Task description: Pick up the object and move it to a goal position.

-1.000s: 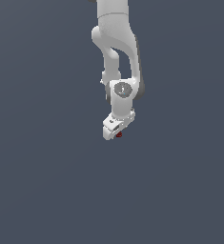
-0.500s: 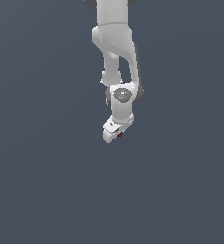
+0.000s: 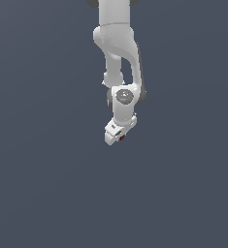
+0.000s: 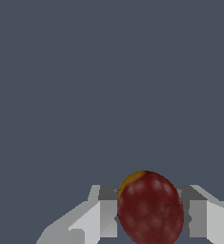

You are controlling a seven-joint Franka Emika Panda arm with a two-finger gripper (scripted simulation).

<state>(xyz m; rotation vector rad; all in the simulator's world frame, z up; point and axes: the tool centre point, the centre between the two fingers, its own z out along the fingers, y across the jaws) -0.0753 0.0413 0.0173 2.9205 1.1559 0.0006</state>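
since a second ago the arm has barely moved. the claw (image 3: pixel 116 136) grips the object (image 4: pixel 150 207) between its fingers (image 4: pixel 100 215), the dark red blob squeezed at its middle, likely so it rides steady to the goal.

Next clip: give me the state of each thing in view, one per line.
object: dark red with a yellow patch, held between the fingers.
gripper: shut on the object.
arm: hanging down from the exterior view's top, wrist bent.
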